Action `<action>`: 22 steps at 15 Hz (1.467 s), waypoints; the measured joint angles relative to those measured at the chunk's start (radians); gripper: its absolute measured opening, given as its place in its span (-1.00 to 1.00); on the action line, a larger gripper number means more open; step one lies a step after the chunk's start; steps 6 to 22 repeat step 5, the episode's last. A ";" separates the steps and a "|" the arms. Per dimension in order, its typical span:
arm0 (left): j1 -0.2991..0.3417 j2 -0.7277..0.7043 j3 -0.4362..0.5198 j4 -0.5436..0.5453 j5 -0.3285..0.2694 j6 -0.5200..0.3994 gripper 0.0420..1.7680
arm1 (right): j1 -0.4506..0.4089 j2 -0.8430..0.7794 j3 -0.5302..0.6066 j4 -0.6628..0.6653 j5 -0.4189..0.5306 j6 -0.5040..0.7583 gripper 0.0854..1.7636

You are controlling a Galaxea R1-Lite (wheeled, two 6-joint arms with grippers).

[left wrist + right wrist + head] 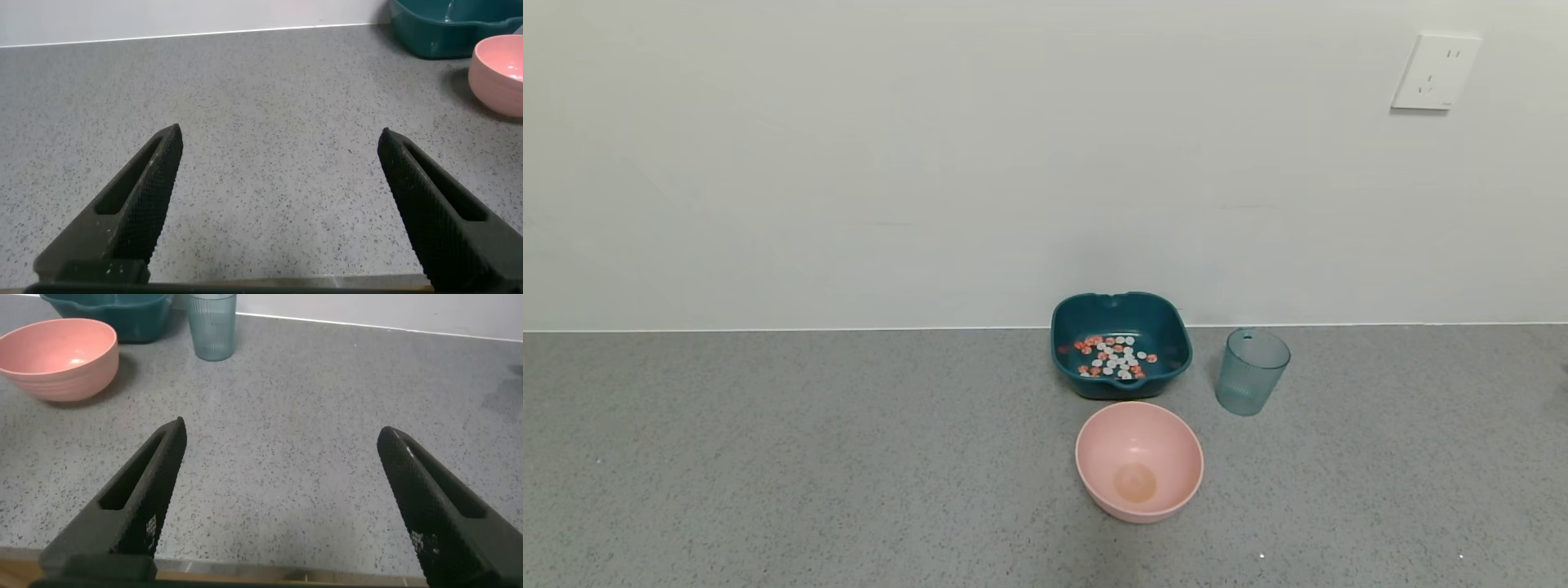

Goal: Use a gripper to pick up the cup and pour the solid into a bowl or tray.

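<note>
Grey speckled surface (809, 457) runs to a white wall (931, 163). Pink bowl (1139, 460), teal dish (1121, 343) w/ the orange and white pieces (1114, 356) in it, upright cup (1252, 371): all well ahead of both grippers. Left gripper (278, 147) and right gripper (282, 437) spread wide, holding nothing, well above bare surface.

The square dish (1121, 343) sits on the surface (809, 457) against the wall (931, 163), with the round pieces (1115, 357) lying inside it. The round bowl (1139, 460) stands just in front of the dish, nearly touching it. The cup (1252, 371) stands upright to the right of the dish, apart from it. A wall socket (1435, 72) is mounted high on the wall, farther right than the cup.
</note>
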 joint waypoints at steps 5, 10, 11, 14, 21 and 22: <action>0.000 0.000 0.000 0.000 0.000 0.000 0.94 | 0.000 0.000 0.000 0.001 0.000 0.000 0.92; 0.000 0.000 0.000 0.000 0.000 0.000 0.94 | 0.000 0.000 0.000 0.001 0.000 0.000 0.92; 0.000 0.000 0.000 0.000 0.000 0.000 0.94 | 0.000 0.000 0.000 0.001 0.000 0.000 0.92; 0.000 0.000 0.000 0.000 0.000 0.000 0.94 | 0.000 0.000 0.000 0.001 0.000 0.000 0.92; 0.000 0.000 0.000 0.000 0.000 0.000 0.94 | 0.000 0.000 0.000 0.001 0.000 0.000 0.92; 0.000 0.000 0.000 0.000 0.000 0.000 0.94 | 0.000 0.000 0.000 0.001 0.000 0.000 0.92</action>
